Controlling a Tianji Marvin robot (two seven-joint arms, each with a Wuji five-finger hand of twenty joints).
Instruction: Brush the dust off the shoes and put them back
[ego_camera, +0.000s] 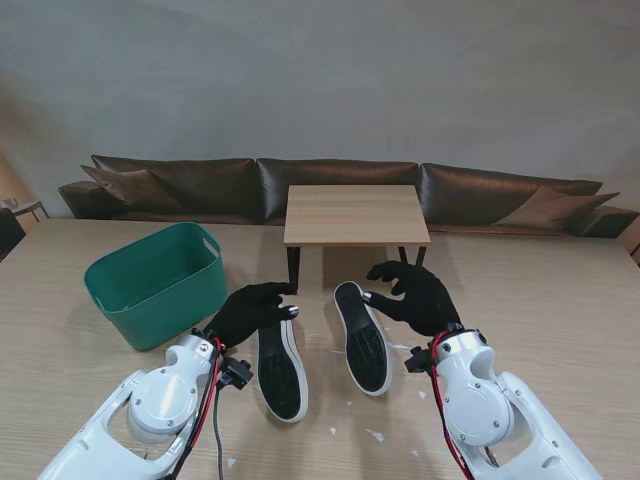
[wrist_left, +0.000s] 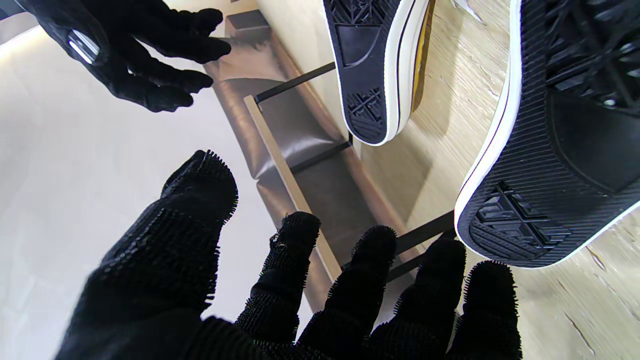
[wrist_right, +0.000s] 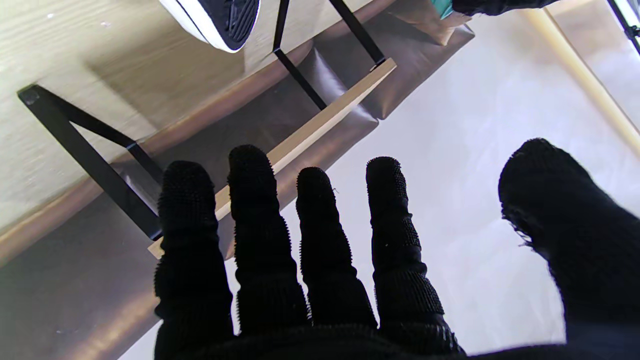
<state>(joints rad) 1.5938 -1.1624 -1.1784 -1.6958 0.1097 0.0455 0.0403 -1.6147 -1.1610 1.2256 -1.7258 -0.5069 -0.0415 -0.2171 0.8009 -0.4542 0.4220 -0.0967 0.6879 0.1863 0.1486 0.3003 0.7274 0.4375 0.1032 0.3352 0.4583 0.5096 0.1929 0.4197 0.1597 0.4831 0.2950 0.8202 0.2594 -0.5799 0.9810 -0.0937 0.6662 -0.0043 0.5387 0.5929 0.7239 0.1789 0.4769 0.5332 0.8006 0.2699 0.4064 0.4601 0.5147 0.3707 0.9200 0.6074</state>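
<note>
1. While both shoes lie sole-up, our left hand (ego_camera: 252, 308) hovers with fingers spread over the left shoe (ego_camera: 280, 366), holding nothing; our right hand (ego_camera: 418, 294), also spread and empty, is just beside the right shoe (ego_camera: 362, 336).
2. We judge them light, with stiff rubber soles; grip across the midsole.
3. The green basket (ego_camera: 150, 300), beyond our left hand, looks empty.

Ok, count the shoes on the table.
2. The left shoe lies sole-up beside the left hand; the right shoe lies sole-up beside the right hand. The green basket shows none.
</note>
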